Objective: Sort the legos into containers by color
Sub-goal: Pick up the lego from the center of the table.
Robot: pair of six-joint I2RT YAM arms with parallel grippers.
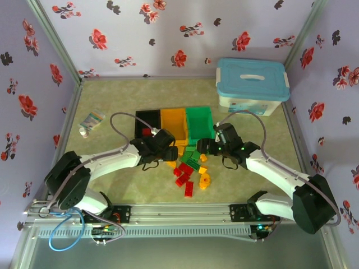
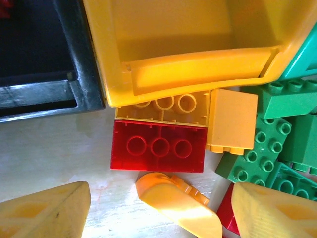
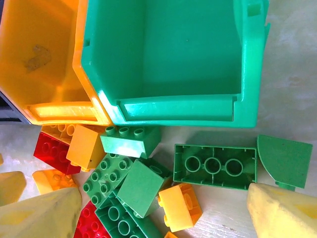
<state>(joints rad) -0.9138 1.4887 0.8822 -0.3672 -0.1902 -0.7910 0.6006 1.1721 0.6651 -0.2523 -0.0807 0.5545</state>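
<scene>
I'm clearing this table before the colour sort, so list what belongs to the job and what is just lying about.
Belongs to the job: loose bricks in red, green and yellow; black bin; yellow bin; green bin.

Just lying about: white box with blue lid at the far right; small packet by the left wall.

Three containers (image 1: 199,120) stand side by side on the bench (image 1: 129,95). The legos (image 1: 188,166) lie heaped just before them. A lidded box (image 1: 252,84) sits behind, rightward.
</scene>
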